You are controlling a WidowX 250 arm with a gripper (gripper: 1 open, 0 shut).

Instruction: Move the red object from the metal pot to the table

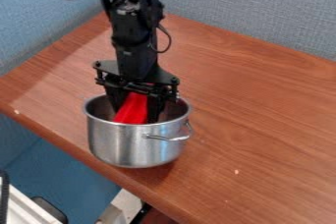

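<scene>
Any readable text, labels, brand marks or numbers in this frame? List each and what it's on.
None readable.
Pot: bare shiny steel, no marking visible.
Red object: plain red, no print visible.
Gripper: black, no legible label at this resolution.
Table: wood grain only.

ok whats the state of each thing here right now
red object: tilted, inside the pot, leaning on its rim, between the end effector's jaws
metal pot: upright on the table, near the front edge
end effector: pointing down into the pot, jaws either side of the red object; grip not clear
table: wood top, carrying the pot
</scene>
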